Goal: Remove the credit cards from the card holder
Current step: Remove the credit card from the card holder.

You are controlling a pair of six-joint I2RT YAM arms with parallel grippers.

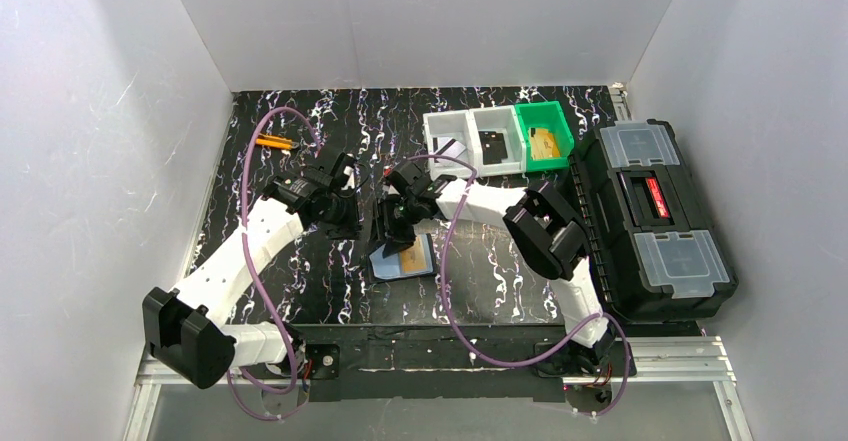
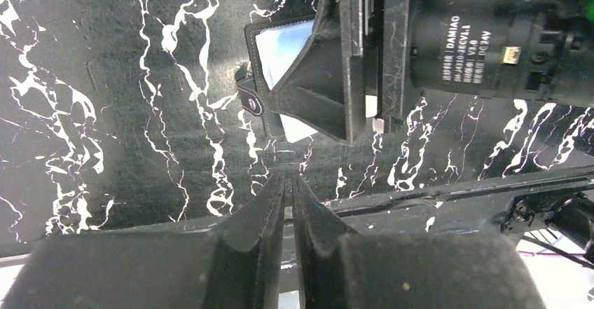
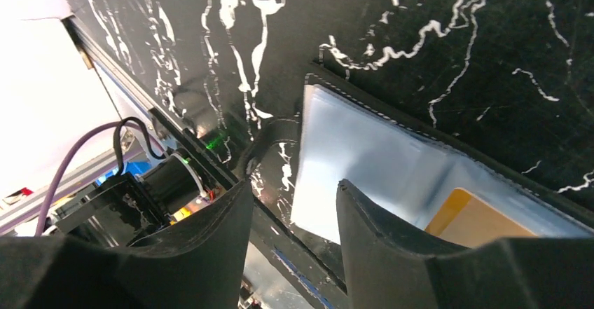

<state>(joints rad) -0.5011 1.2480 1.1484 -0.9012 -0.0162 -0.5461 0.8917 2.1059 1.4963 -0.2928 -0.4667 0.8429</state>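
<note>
Hovering my R tool (image 3: pixel 291 197) half-wide, empty, over card holder (image 3: pixel 392 155), which lies open on counter (image 3: pixel 490 29), yellow card (image 3: pixel 476 218) in sleeve. L tool (image 2: pixel 288 183) near-closed, empty, beside it. Risk: nothing pins holder, so it lifts w/ card.

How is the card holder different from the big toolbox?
The card holder is small, flat and lies open; the toolbox is far bigger, boxy and shut. The card holder lies in the middle of the table; the toolbox stands at its right edge. Both are black outside.
</note>
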